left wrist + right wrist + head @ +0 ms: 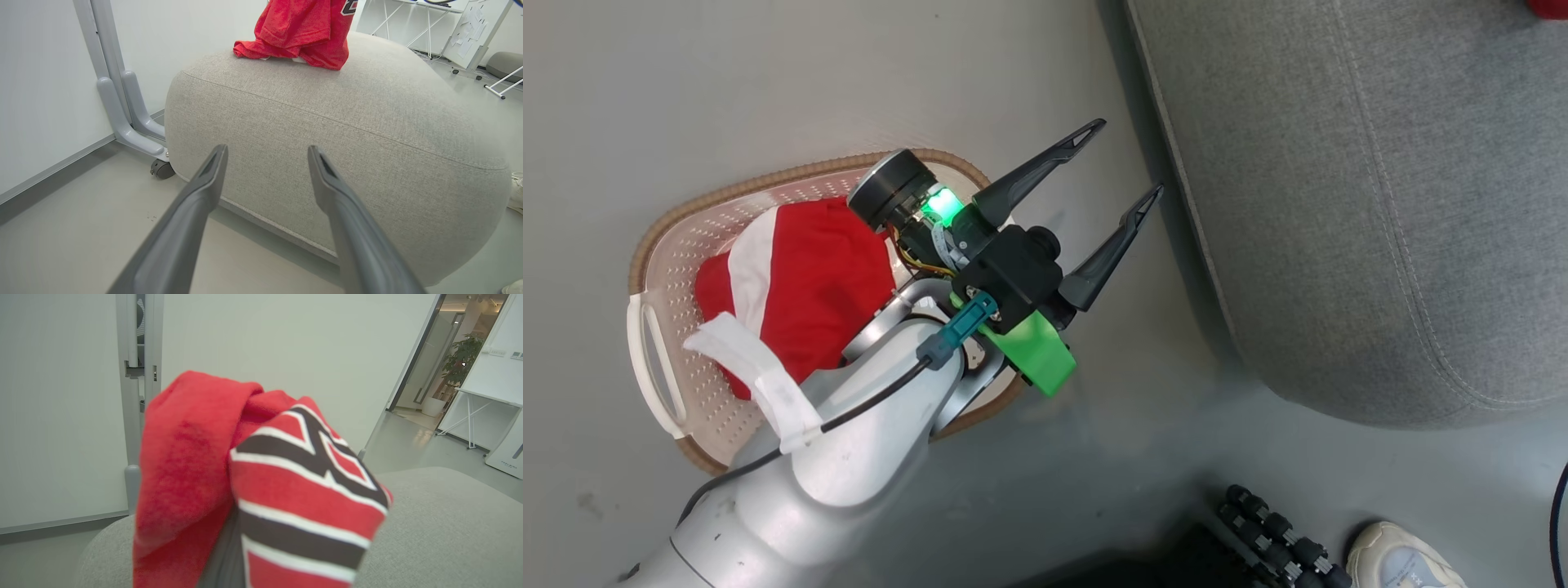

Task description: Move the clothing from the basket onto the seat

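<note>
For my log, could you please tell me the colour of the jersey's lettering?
Dark, near-navy, edged in white on the red jersey; right wrist view shows it best.

We noted the seat (1339,204) as matt, coarse-woven grey cloth. The basket (686,269) looked smooth perforated plastic, its rim (768,175) woven-textured. The shorts (809,278) and jersey (184,457) were soft red fabric. The left hand (1129,155) had matt dark plastic fingers (1037,171); its forearm (866,457) shone glossy.

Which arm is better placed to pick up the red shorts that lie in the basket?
Left. The left gripper is open and empty, its wrist over the basket with the shorts. The right gripper is shut on the jersey at the seat.
</note>
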{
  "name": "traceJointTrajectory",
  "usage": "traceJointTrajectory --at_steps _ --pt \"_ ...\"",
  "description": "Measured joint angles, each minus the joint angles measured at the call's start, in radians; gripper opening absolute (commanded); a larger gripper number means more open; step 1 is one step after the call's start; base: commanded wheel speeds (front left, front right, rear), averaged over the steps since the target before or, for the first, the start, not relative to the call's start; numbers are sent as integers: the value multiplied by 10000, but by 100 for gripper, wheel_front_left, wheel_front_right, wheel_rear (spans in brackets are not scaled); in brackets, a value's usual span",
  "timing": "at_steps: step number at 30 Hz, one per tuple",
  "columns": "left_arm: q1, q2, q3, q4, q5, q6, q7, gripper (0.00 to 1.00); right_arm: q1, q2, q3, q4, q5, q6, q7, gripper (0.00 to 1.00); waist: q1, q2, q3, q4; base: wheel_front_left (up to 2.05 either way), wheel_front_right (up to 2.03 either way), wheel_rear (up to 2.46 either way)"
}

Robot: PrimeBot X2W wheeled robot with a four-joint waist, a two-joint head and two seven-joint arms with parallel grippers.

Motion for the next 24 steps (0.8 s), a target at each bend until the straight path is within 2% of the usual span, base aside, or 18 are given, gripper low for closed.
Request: traceJointTrajectory --at_steps 7,13,14,15,24 --pt "-93 8 -69 33 -4 19 -36 100 175 -23 -163 1783 -67 0 2 0 0 0 213 249 0 0 0" --pt "-97 -6 -94 161 -69 44 -121 100 376 -23 -184 2556 -75 0 0 0 -1 0 148 349 0 0 0" --pt "-97 -8 -88 182 -77 67 -128 100 407 -19 -198 2545 -79 0 0 25 0 0 114 355 0 0 0" --pt "-98 -8 -79 203 -84 75 -153 100 456 -19 -205 2522 -81 0 0 100 -1 0 65 361 0 0 0" --pt "302 -102 119 462 -366 314 -339 100 2202 391 -196 1747 180 0 0 100 -1 0 -824 338 0 0 0"
